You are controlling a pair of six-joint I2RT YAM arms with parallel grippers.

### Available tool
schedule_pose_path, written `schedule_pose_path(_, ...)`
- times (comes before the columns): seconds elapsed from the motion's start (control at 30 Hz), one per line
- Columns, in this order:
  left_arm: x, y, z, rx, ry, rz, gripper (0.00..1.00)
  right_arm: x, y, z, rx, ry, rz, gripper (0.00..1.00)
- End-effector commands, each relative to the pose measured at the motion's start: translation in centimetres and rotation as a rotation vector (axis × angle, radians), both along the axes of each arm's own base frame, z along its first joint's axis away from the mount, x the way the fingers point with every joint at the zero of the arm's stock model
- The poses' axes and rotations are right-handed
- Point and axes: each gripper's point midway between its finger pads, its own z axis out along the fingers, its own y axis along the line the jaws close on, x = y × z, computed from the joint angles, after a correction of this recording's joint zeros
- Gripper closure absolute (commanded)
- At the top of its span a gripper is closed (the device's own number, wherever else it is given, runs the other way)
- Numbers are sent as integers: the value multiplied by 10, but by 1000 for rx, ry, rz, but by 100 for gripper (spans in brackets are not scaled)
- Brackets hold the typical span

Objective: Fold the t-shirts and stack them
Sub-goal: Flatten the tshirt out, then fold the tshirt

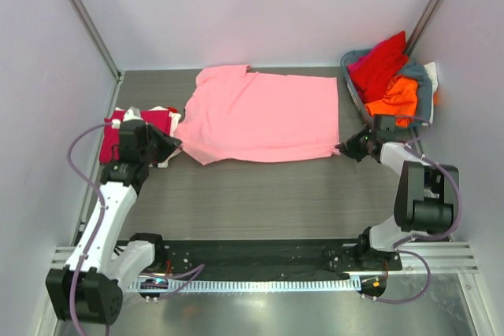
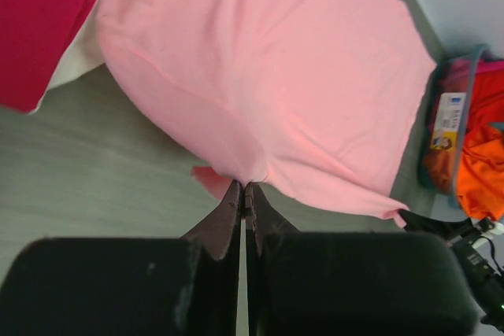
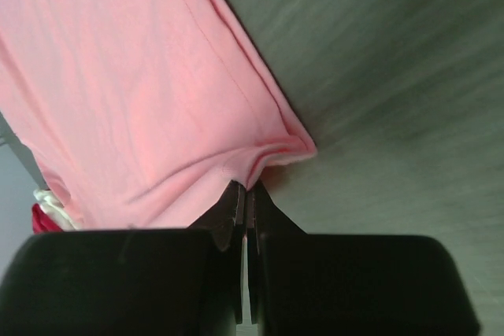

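Note:
A light pink t-shirt (image 1: 264,116) lies spread across the table's far half. My left gripper (image 1: 175,145) is shut on its near-left edge; the wrist view shows the cloth (image 2: 268,76) pinched at my left gripper's (image 2: 243,186) tips. At the shirt's near-right corner my right gripper (image 1: 342,149) is also shut, the hem (image 3: 157,100) bunched at my right gripper's (image 3: 246,188) tips. A folded crimson shirt (image 1: 118,133) with a white one (image 1: 167,159) under it lies at the left edge. Red (image 1: 379,64) and orange (image 1: 395,96) shirts fill the basket.
The grey-blue basket (image 1: 352,90) stands at the far right corner against the wall. White walls enclose the table on three sides. Bare grey tabletop (image 1: 260,198) stretches between the pink shirt and the arm bases.

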Motion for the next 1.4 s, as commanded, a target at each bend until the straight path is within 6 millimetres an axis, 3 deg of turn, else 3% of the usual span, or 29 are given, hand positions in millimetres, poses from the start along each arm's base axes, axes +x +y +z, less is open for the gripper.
schedule_pose_path(0.0, -31, 11, -9, 24, 41, 42, 100, -21, -11, 8, -81, -42, -18, 99)
schedule_pose_path(0.23, -75, 0, -39, -54, 84, 10, 100, -71, -23, 12, -183, -11, -61, 99)
schedule_pose_path(0.37, -90, 1, -50, -62, 104, 16, 100, -90, -28, 25, -240, -42, -74, 99)
schedule_pose_path(0.47, -97, 0, -54, -63, 126, 12, 100, -107, -37, 23, -297, -3, -94, 99)
schedule_pose_path(0.67, -101, -1, -61, -58, 156, 4, 100, -112, -37, 22, -296, 1, -97, 99)
schedule_pose_path(0.97, -78, -2, -69, 35, 233, -25, 100, -97, -28, 17, -258, 14, -29, 99)
schedule_pose_path(1.0, -70, -2, -59, 46, 216, -26, 100, -95, -27, 18, -254, 12, -24, 99)
schedule_pose_path(1.07, -61, 0, -59, 75, 239, -26, 100, -90, -26, 22, -247, 5, -16, 99)
schedule_pose_path(1.37, -18, 13, -25, 162, 187, 26, 100, -69, -27, 34, -235, -4, -17, 99)
